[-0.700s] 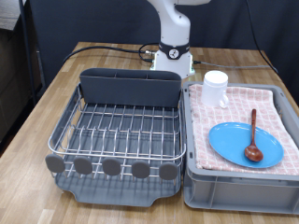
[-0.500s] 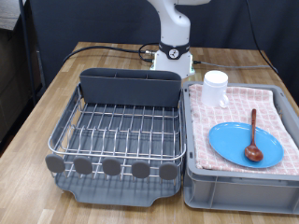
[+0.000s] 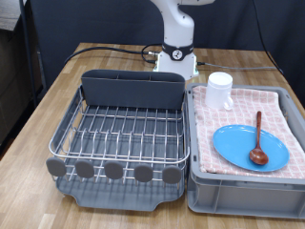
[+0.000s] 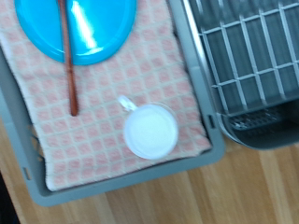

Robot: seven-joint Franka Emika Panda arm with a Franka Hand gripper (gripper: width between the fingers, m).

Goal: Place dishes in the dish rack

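Observation:
The light-blue plate [image 3: 250,147] lies on the pink checkered cloth in the grey bin [image 3: 200,181] at the exterior view's right. The reddish-brown wooden spoon [image 3: 257,139] lies across the plate. The white mug [image 3: 220,91] stands upside down at the bin's far corner. The dish rack [image 3: 119,134], silver wire on a dark grey tray with a caddy [image 3: 132,88] at its far side, stands empty at the left. The wrist view looks down on the mug [image 4: 150,131], spoon [image 4: 68,65], plate [image 4: 84,23] and rack [image 4: 257,56]. The gripper does not show in either view.
The robot's white base [image 3: 177,52] stands at the far side of the wooden table [image 3: 48,105], with black cables running from it. The bin sits tight against the rack's right side.

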